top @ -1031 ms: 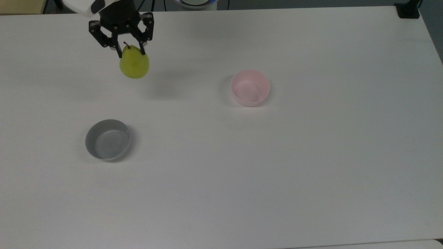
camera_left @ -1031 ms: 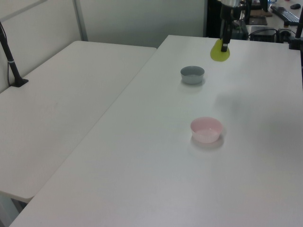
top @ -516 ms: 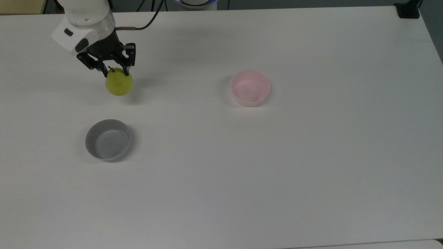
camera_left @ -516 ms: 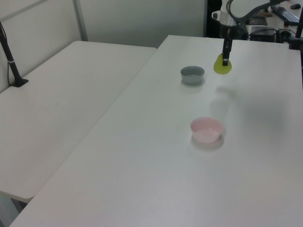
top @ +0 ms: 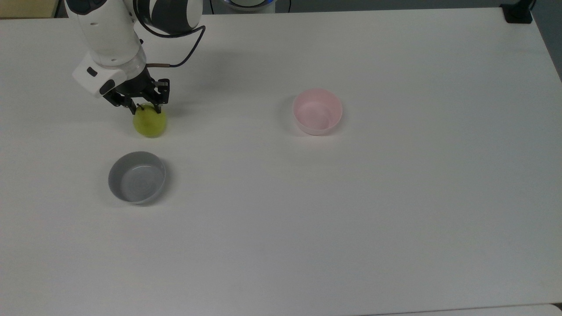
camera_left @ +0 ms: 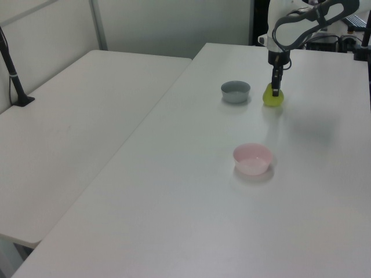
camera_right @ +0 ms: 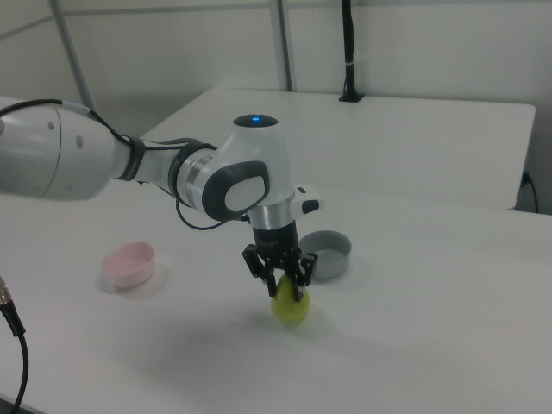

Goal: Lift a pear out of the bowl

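The yellow-green pear (top: 150, 123) (camera_left: 272, 98) (camera_right: 289, 309) is at table level on the white table, at the top view's upper left. My gripper (top: 146, 108) (camera_right: 285, 291) points straight down with its black fingers shut on the pear's top. The pale pink bowl (top: 317, 111) (camera_left: 252, 158) (camera_right: 128, 263) is empty and stands far off at the top view's centre right.
A grey round bowl (top: 137, 177) (camera_left: 235, 91) (camera_right: 326, 254), also empty, sits just below the pear in the top view. A second white table (camera_left: 75, 121) adjoins at the left view's left. A black post base (top: 517, 13) stands at the top view's far right corner.
My gripper has come down with the pear, from well above the table to table level, drifting slightly towards the grey bowl. Both bowls stayed put.
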Robot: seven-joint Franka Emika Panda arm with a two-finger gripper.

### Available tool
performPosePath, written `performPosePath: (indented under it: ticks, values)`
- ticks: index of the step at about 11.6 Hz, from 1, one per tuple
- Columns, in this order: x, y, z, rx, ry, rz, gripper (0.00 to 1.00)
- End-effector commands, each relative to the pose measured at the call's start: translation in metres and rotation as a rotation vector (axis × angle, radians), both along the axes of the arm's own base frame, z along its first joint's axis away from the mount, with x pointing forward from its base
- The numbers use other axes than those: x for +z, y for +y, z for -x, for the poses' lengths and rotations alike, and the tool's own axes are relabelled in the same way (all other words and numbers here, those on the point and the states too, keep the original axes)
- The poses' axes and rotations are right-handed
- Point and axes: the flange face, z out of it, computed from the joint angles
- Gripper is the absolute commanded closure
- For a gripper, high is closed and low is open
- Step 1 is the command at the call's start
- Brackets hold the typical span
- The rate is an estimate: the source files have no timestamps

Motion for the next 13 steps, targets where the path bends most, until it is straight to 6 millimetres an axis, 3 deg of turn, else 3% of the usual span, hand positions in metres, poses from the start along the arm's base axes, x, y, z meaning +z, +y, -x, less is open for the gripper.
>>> performPosePath:
  ticks: [1, 2, 3, 7, 9, 13]
  values:
    - [-0.010, -0.001, 0.002, 0.015, -0.003, -0.003, 0.74]
    - [-0.009, -0.007, 0.004, 0.002, -0.002, -0.005, 0.33]
    - [-0.005, -0.009, 0.004, -0.011, -0.009, -0.007, 0.00]
    - [0.038, -0.007, 0.007, -0.007, -0.058, -0.003, 0.00]
    - [0.074, 0.000, 0.008, 0.015, -0.031, -0.002, 0.00]
    - [0.163, 0.012, 0.012, -0.129, -0.062, -0.006, 0.00]
